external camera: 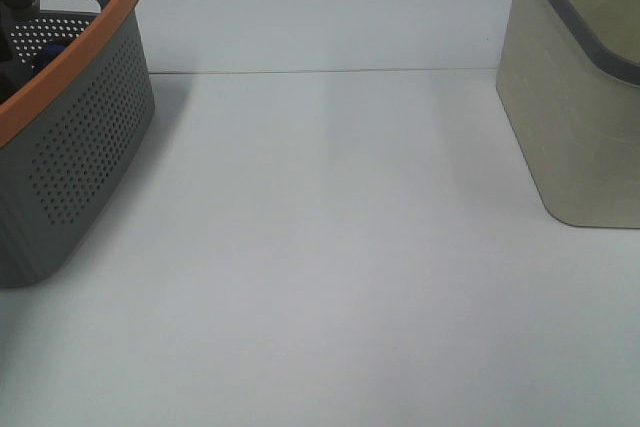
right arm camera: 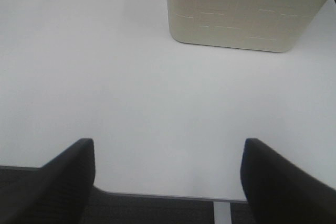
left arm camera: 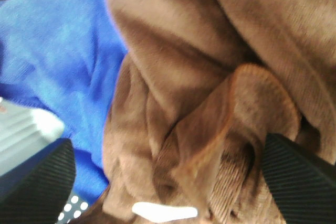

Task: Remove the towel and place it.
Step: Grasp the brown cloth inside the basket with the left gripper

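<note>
Towel [left arm camera: 210, 72] lies bunched in the grey basket [external camera: 90, 137], just ahead of our left claw [left arm camera: 168, 148], spread to either side of it; our right claw [right arm camera: 168, 148], spread and empty, hangs well outside the basket.

We see bright, even, diffuse light washing the white surface [external camera: 330, 247] almost featureless; the grey basket [external camera: 80, 147] casts only a soft shadow beside it. Close up, the towel [left arm camera: 210, 77] looks sharp and well exposed.
</note>
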`<state>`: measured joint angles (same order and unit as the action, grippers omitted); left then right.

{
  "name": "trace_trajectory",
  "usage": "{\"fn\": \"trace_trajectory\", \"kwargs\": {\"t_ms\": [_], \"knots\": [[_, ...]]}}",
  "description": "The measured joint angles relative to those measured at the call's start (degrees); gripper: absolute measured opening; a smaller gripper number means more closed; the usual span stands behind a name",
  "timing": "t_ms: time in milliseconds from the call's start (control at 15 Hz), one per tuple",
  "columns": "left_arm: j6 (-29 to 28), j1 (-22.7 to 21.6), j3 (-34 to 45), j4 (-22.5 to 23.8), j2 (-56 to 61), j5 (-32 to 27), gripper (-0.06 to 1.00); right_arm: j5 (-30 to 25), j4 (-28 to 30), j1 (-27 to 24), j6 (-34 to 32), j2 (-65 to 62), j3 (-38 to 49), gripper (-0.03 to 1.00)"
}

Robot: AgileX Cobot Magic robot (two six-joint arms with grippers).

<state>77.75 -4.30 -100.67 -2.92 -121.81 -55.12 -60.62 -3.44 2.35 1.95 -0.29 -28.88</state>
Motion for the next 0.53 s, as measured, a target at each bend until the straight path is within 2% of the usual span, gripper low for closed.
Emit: {"fn": "trace_trajectory", "kwargs": {"t_ms": [267, 533], "knots": [[0.2, 0.5, 0.0, -0.1, -0.7, 0.2, 0.76, 0.0, -0.2, 0.0, 0.0, 0.0, 0.0, 0.76], [0.2, 0.7, 0.0, -0.1, -0.7, 0.2, 0.48, 0.0, -0.2, 0.0, 0.0, 0.0, 0.0, 0.76]]}}
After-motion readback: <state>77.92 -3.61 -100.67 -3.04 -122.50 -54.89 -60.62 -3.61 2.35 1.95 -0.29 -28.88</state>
